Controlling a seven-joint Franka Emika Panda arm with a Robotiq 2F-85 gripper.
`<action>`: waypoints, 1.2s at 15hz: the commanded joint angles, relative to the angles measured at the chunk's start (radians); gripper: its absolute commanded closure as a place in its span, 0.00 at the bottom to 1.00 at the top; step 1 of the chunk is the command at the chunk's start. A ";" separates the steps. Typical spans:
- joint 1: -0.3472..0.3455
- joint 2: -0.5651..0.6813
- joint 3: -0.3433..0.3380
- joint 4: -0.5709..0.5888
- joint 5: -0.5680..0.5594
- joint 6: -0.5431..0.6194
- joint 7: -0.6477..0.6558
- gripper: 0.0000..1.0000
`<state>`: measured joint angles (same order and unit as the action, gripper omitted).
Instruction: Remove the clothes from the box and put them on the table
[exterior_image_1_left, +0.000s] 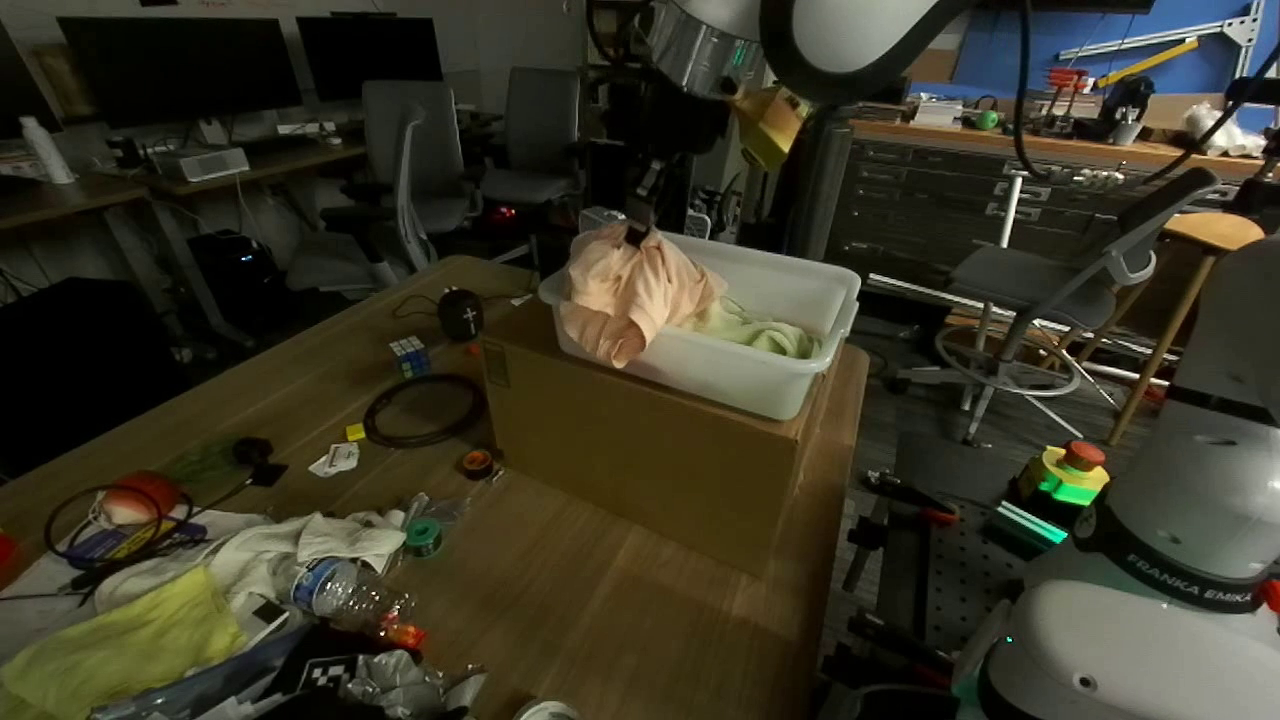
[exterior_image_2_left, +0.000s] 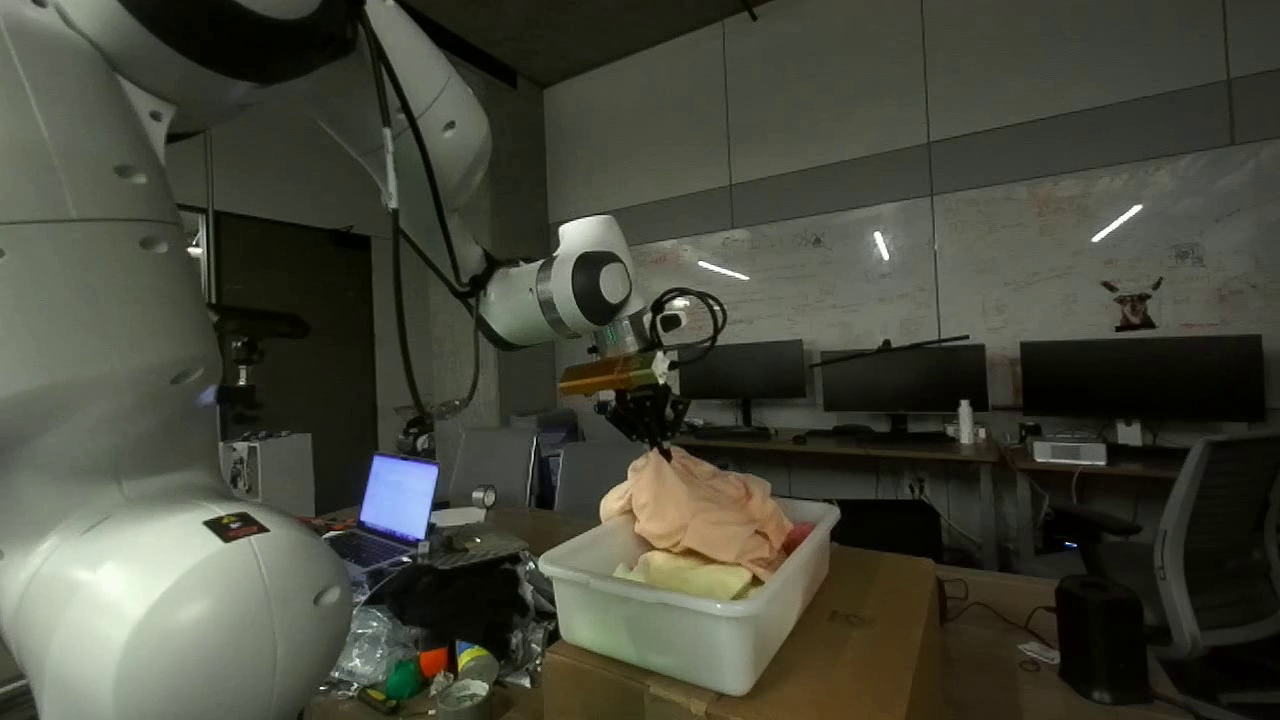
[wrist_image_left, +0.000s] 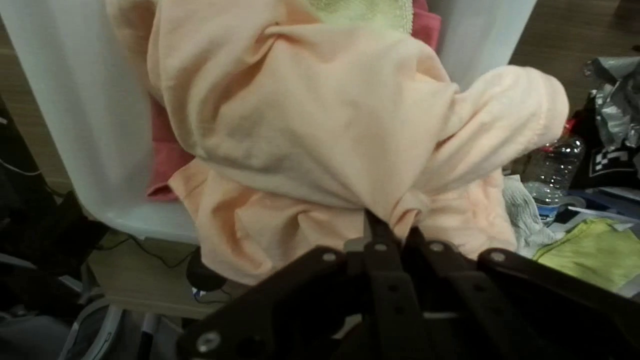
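A white plastic box (exterior_image_1_left: 715, 378) stands on a cardboard box and shows in both exterior views (exterior_image_2_left: 665, 630). My gripper (exterior_image_1_left: 638, 232) is closed on a pinched fold of a peach cloth (exterior_image_1_left: 640, 290). In the wrist view the fingers (wrist_image_left: 392, 224) grip this peach cloth (wrist_image_left: 320, 110), with fabric bunched between the tips. The peach cloth is lifted to a peak and drapes over the box's rim at one end; its lower part is still over the box. A pale yellow-green cloth (exterior_image_1_left: 770, 336) lies inside. A red cloth (wrist_image_left: 162, 150) is partly hidden under the peach one.
The cardboard box (exterior_image_1_left: 640, 470) stands on the wooden table (exterior_image_1_left: 600, 610). A black cable coil (exterior_image_1_left: 423, 410), a Rubik's cube (exterior_image_1_left: 409, 356) and a black round object (exterior_image_1_left: 460, 315) lie beside it. A plastic bottle (exterior_image_1_left: 345, 592) and yellow cloth (exterior_image_1_left: 130, 635) lie in clutter.
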<state>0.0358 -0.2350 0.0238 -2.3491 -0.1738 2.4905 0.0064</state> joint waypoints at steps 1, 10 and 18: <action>-0.009 -0.090 0.046 -0.015 -0.032 0.006 0.064 0.93; -0.002 -0.230 0.137 -0.028 -0.042 -0.018 0.115 0.93; 0.032 -0.328 0.302 -0.008 -0.118 -0.125 0.181 0.93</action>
<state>0.0526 -0.5270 0.2855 -2.3785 -0.2516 2.4102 0.1551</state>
